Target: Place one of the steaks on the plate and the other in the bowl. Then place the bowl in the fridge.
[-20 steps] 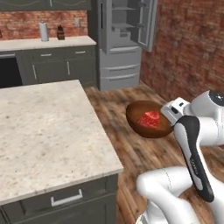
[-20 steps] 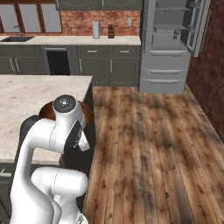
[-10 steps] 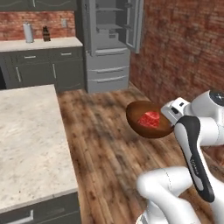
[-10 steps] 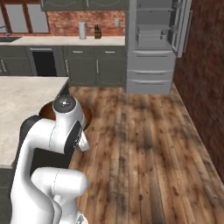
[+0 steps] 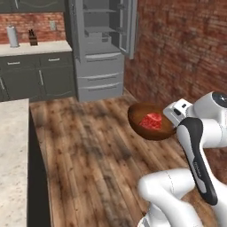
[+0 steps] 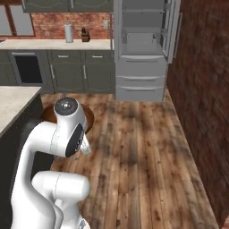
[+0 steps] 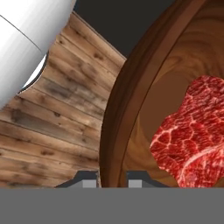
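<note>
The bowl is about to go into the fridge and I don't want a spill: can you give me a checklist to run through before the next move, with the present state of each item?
1. Tool closed on the rim of the bowl, one finger on each side: ok.
2. Steak lying inside the bowl: ok.
3. Bowl level: it looks slightly tilted in the left base view; cannot tell whether that matters.
4. Fridge upper doors open, shelves showing: ok.
5. Wooden floor between robot and fridge free of obstacles: ok.
6. Fridge within arm's reach: not ok, a stretch of floor lies between them.
</note>
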Controlling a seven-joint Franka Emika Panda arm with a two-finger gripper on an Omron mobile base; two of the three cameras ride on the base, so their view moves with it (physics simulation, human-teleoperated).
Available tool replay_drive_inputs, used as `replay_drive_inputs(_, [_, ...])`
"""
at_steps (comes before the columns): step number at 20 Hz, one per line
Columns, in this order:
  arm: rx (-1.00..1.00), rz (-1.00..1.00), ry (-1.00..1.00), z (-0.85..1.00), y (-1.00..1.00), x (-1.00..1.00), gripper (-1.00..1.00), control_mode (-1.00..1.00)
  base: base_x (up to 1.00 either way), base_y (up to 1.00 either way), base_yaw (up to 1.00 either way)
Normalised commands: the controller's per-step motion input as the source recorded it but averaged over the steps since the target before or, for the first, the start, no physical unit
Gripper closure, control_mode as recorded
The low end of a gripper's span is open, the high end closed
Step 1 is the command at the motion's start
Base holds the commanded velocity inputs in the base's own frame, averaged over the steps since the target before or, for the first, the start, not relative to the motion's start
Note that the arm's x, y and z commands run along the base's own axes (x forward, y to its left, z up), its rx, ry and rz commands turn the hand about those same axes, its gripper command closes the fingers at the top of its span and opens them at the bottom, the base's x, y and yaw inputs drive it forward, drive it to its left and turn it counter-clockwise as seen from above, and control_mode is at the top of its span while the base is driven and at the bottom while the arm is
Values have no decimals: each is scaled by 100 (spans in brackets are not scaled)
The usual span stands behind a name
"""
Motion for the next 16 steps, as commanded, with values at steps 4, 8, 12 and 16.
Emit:
replay_drive_inputs(4, [0,0,0,0,0,0,100,100,91,-53,0])
replay_drive_inputs(8, [0,0,0,0,0,0,100,100,89,-41,0])
replay_drive_inputs(12, [0,0,0,0,0,0,100,100,89,-36,0])
replay_drive_inputs(16, [0,0,0,0,0,0,100,100,85,-36,0])
